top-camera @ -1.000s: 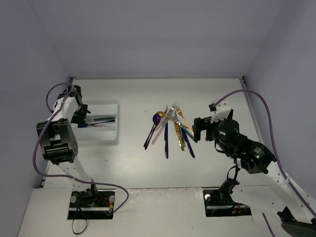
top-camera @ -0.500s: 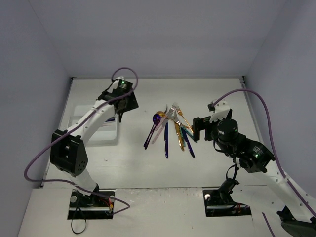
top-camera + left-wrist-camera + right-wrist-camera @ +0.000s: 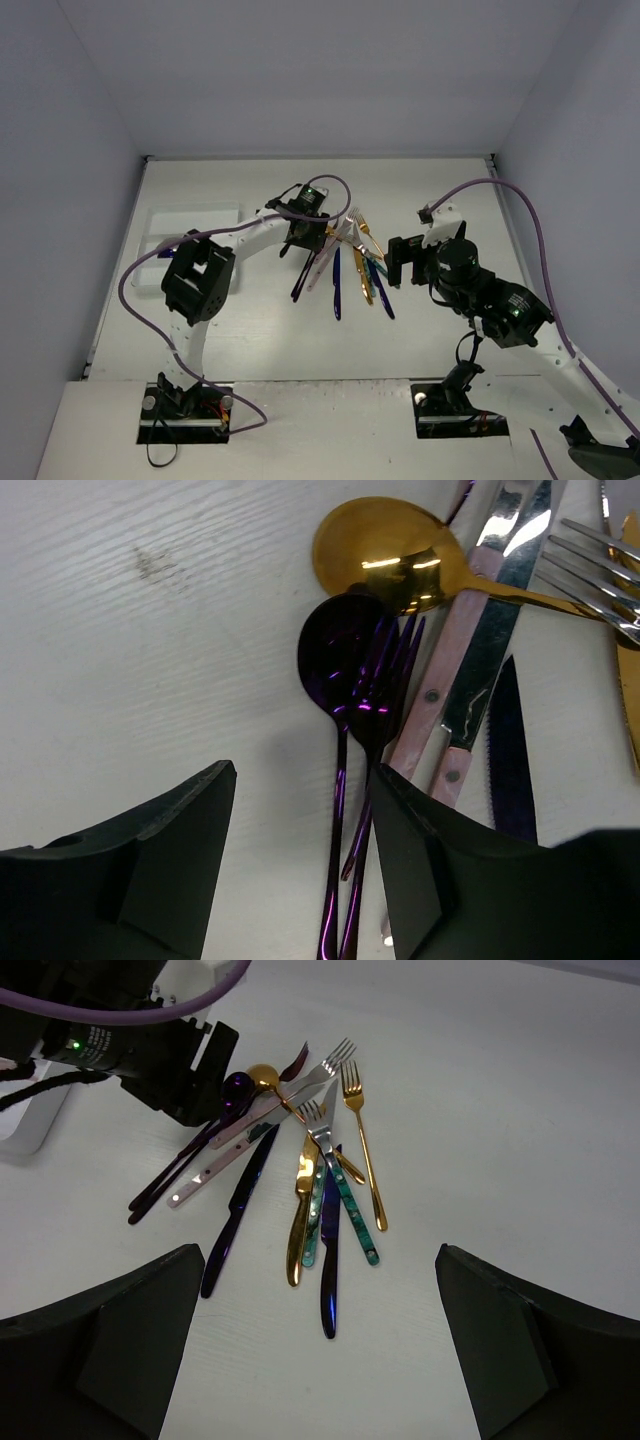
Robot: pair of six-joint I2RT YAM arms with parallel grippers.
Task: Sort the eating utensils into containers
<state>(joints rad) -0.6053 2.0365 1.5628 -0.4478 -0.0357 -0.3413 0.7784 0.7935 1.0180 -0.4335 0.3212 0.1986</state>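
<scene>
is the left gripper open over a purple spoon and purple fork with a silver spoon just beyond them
No, that is a gold spoon, not silver; the left wrist view shows it. The left gripper is open over the purple spoon and purple fork.
</scene>
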